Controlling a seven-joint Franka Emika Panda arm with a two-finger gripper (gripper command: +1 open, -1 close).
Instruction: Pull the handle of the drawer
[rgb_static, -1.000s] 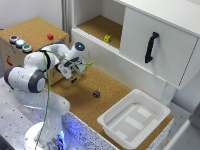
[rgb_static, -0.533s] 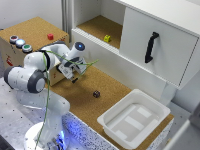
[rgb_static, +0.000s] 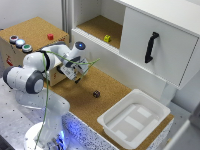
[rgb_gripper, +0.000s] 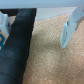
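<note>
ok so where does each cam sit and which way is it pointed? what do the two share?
Exterior view: off the arm, raised, looking down at the cork worktop, the white cabinet with the black handle and the white tray; the whole arm shows, with the gripper low over the cork.
Wrist view: on the wrist, close to the cork surface; shows two blurred pale fingers and a dark blurred shape I cannot identify.
Shared: the cork surface and the gripper; the handle appears only in the exterior view.

No readable text, labels, brand names, numbers or signs appear in either view; every surface shown is too blurred or plain to carry lettering.
</note>
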